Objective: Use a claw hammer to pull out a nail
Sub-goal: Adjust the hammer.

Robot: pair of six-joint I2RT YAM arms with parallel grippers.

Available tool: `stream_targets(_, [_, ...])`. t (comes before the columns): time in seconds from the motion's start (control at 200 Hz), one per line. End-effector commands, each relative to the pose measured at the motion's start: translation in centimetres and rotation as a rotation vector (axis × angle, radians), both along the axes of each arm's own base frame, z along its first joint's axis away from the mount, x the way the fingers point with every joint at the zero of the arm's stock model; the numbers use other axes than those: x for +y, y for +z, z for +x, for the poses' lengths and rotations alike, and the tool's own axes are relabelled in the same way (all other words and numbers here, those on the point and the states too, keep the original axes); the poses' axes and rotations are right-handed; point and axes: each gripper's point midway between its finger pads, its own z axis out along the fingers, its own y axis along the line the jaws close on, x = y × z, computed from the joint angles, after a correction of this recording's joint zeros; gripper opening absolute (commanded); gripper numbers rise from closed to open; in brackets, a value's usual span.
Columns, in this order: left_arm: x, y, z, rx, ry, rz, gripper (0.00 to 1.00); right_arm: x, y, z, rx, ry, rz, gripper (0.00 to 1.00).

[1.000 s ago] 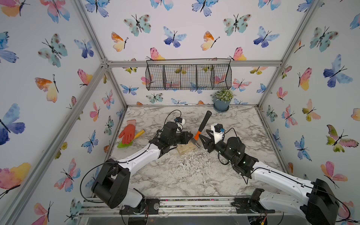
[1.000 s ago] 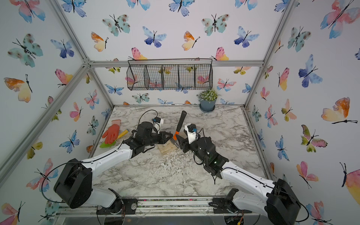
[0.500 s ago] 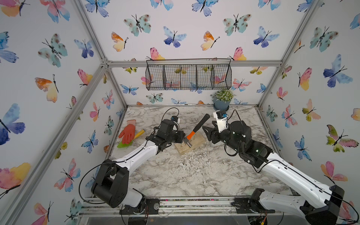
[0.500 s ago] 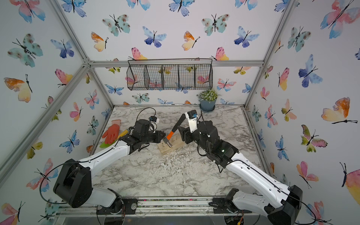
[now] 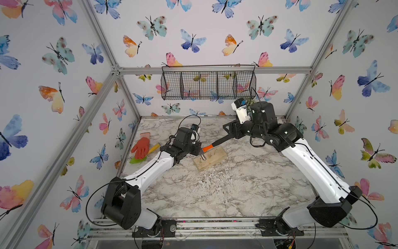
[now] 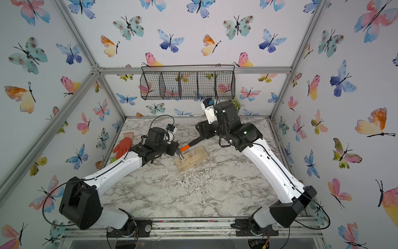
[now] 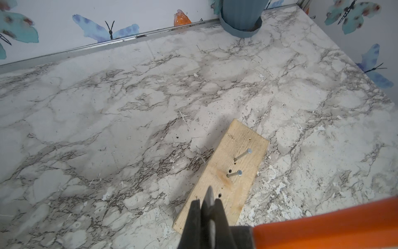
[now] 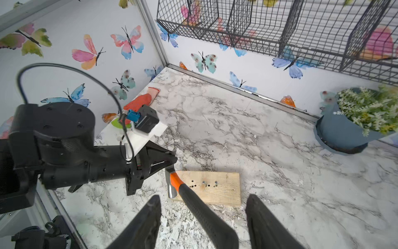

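Swinging up and back toward the wire basket (image 5: 207, 85) since a second ago, the right arm is now holding its wrist high over the far side of the marble table (image 5: 215, 194). The claw hammer (image 5: 208, 147) is slanting lower than before, its black handle pointing at the right arm instead of the back wall.

Seen from the right wrist, the right gripper (image 8: 203, 197) is standing with its fingers (image 8: 148, 215) spread wide. The handle is passing between them with a gap showing on each side, so they are gripping nothing.

From the left wrist, the left gripper (image 7: 206, 201) is pressing its fingers (image 7: 193, 217) together on a thin steel edge of the hammer head, with the orange neck running off just beside them.

In both top views the silver head is lying over the end of the wood block (image 5: 215, 157) nearest the left gripper; whether it is pressing on the wood I cannot tell. Farther along the block a nail (image 7: 243, 154) and a second nail (image 7: 234, 173) are standing tilted, apart from the head and from both grippers.

An orange glove (image 5: 141, 147) is lying by the left wall, well apart from the block.
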Motion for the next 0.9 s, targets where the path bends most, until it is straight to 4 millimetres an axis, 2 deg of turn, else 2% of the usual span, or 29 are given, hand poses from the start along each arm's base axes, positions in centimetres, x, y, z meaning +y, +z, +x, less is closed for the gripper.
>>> stream_targets(0.0, [-1.2,4.4,-0.6,-0.138,-0.121,-0.013,0.0,0.3,-3.0,-1.8,0.15,0.07,-0.058,0.66])
stream_targets(0.095, [-2.1,4.9,-1.7,-0.167,-0.199,-0.005,0.0,0.6,-4.8,-1.8,0.203,0.087,-0.091,0.65])
stream_targets(0.29, [-3.8,5.8,-3.2,-0.241,-0.303,0.022,0.0,2.0,-8.7,-3.4,0.331,0.191,-0.101,0.62])
stream_targets(0.486, [-5.3,5.8,-4.0,-0.322,-0.366,0.129,0.0,3.2,-11.2,-5.8,0.448,0.304,-0.062,0.6])
stream_targets(0.661, [-4.9,5.8,-3.4,-0.353,-0.351,0.182,0.0,3.3,-13.0,-7.7,0.546,0.353,-0.046,0.57])
stream_targets(0.896, [-4.3,5.5,-2.9,-0.391,-0.324,0.251,0.0,2.4,-14.3,-8.9,0.593,0.348,-0.07,0.57])
